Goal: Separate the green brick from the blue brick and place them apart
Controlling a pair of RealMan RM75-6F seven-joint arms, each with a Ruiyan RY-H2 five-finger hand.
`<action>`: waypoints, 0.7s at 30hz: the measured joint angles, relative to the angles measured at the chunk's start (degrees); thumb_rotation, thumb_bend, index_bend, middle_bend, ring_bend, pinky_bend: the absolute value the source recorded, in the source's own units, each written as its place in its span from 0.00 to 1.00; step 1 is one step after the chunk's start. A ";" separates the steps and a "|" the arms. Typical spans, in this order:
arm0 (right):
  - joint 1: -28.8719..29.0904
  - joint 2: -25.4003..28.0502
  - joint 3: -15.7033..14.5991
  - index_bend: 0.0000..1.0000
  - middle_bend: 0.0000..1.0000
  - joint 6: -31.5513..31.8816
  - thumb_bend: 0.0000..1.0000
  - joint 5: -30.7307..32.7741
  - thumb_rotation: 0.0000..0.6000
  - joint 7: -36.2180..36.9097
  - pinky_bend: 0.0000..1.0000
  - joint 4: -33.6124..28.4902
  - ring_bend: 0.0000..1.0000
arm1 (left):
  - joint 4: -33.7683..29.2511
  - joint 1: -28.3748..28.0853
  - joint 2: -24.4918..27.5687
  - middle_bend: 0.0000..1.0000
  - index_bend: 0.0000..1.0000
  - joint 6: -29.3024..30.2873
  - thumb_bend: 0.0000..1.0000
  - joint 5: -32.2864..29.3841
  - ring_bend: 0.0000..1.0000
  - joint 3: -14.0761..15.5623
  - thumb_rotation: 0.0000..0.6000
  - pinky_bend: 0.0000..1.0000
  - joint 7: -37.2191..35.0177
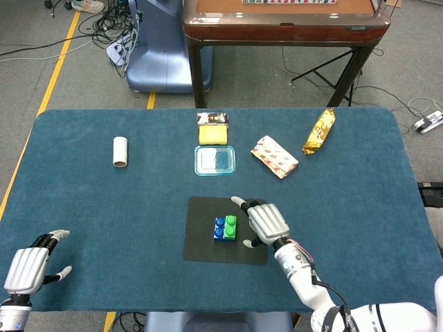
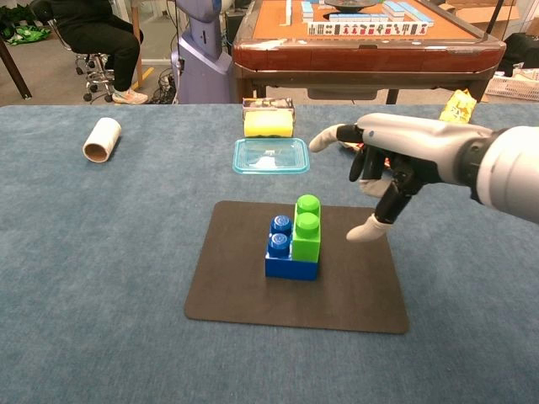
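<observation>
Grey floor w/ yellow tape line and loose cables is showing behind the bench [image 1: 83, 207] in the head view; a brown mahjong table [image 1: 284, 21] is standing at 12 o'clock. Blue cloth is covering the bench. A black mat [image 1: 201, 245] is lying near centre, toward 6 o'clock. On it the green brick [image 1: 230, 227] is sitting joined to the blue brick [image 1: 221, 229], green on the 3 o'clock side. The right robot hand [image 1: 266, 223] is hovering just beside the green brick at 3 o'clock, fingers spread, grasping nothing; can't tell from here whether a fingertip is touching it. The left robot hand [image 1: 31, 266] is hovering at approx 8 o'clock, well apart from the mat, fingers spread and released. A white roll [image 1: 120, 152] is lying at 10 o'clock. A clear tub lid [image 1: 214, 160] and a yellow sponge [image 1: 213, 133] are sitting at 12 o'clock of the mat; two snack packets [image 1: 275, 156] [image 1: 319, 131] are lying toward 1–2 o'clock.

Chest view: the green brick [image 2: 306, 229] is standing on the blue brick [image 2: 282, 252], both on the mat [image 2: 244, 299]. The right robot hand [image 2: 383, 177] is hanging above the mat at 3 o'clock of the bricks, apart from them, thumb pointing down, released. The roll [image 2: 102, 139] is lying at 10 o'clock, lid [image 2: 271, 156] and sponge [image 2: 269, 124] at 12. The left robot hand isn't showing in this view.
</observation>
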 measured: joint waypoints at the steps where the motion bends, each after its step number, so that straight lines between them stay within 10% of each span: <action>1: 0.42 -0.23 0.13 0.13 1.00 0.30 0.00 0.70 1.00 -0.23 1.00 0.00 1.00 | 0.07 0.01 -0.04 0.27 0.30 -0.04 0.10 -0.01 0.28 0.03 1.00 0.59 -0.05; 21: 7.68 -0.86 0.97 0.13 1.00 2.47 0.00 15.08 1.00 -2.10 1.00 0.74 1.00 | 0.32 -0.19 -0.72 0.27 0.30 -0.55 0.10 0.18 0.28 0.20 1.00 0.59 0.31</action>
